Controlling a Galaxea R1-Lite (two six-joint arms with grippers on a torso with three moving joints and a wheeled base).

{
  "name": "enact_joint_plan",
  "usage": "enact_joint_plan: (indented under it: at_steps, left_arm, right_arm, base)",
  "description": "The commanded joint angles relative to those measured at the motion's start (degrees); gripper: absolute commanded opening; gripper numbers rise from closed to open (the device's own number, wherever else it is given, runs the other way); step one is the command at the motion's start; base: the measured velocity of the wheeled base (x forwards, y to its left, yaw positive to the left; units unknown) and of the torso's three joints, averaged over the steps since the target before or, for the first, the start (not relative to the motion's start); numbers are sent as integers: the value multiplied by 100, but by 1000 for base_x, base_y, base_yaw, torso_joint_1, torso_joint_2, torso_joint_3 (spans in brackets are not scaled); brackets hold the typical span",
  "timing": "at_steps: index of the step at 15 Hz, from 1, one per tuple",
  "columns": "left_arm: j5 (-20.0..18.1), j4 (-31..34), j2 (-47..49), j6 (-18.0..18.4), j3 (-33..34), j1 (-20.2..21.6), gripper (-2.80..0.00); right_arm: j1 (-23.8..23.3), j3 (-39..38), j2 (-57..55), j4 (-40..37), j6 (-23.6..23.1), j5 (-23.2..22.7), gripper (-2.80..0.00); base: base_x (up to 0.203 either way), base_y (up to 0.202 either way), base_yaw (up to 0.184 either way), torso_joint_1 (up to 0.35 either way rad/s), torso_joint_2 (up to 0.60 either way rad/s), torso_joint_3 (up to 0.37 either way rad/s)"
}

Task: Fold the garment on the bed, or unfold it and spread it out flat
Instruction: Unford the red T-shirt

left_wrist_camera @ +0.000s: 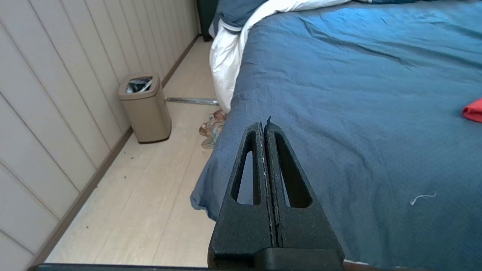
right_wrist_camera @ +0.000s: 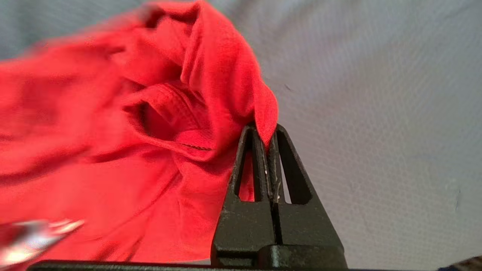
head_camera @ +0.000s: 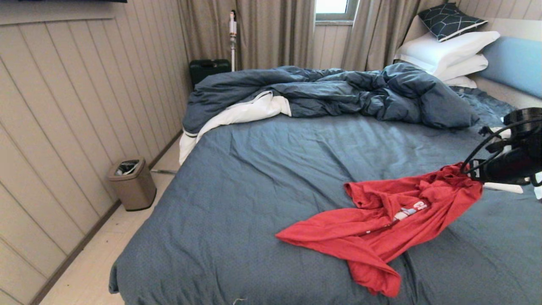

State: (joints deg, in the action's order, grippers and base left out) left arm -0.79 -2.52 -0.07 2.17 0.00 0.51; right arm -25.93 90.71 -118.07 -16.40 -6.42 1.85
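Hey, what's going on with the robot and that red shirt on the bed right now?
The right gripper is shut on an edge of the red T-shirt, lifting that end off the bed while the rest lies crumpled on the blue-grey sheet. The shirt isn't spread flat or folded yet. The left gripper is shut, empty, and parked by the bed's near corner. A rumpled dark blue duvet sits farther back.

Left of the right gripper [right_wrist_camera: 265, 131], past the crumpled garment [head_camera: 381, 222] pinched in its tips, the sheet of the bed [head_camera: 262, 178] lies bare and passable. Beyond it, the heaped duvet [head_camera: 338, 91] and pillows [head_camera: 449, 53] bar the way.
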Motion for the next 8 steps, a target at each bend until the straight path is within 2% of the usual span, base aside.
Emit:
enact_joint_plan:
  at_steps: [1, 2, 3, 4, 8]
  left_arm:
    - [0, -3, 7, 3, 0, 2, -280]
    - [0, -3, 7, 3, 0, 2, -280]
    - [0, -3, 7, -4, 0, 2, -280]
    - [0, -3, 7, 3, 0, 2, -280]
    - [0, -3, 7, 1, 0, 2, -280]
  right_arm:
    - [-320, -83, -315, 11, -41, -67, -280]
    - [-391, -140, -427, 58, -98, -77, -280]
    - [-432, -240, -513, 179, -129, -79, -197]
    - [-446, -356, -536, 299, -153, -90, 0]
    - [-471, -505, -305, 431, -167, -529, 0]
  base:
    - [0, 0, 0, 0, 0, 0]
    - [0, 0, 0, 0, 0, 0]
    - [0, 0, 0, 0, 0, 0]
    - [0, 0, 0, 0, 0, 0]
    - [0, 0, 0, 0, 0, 0]
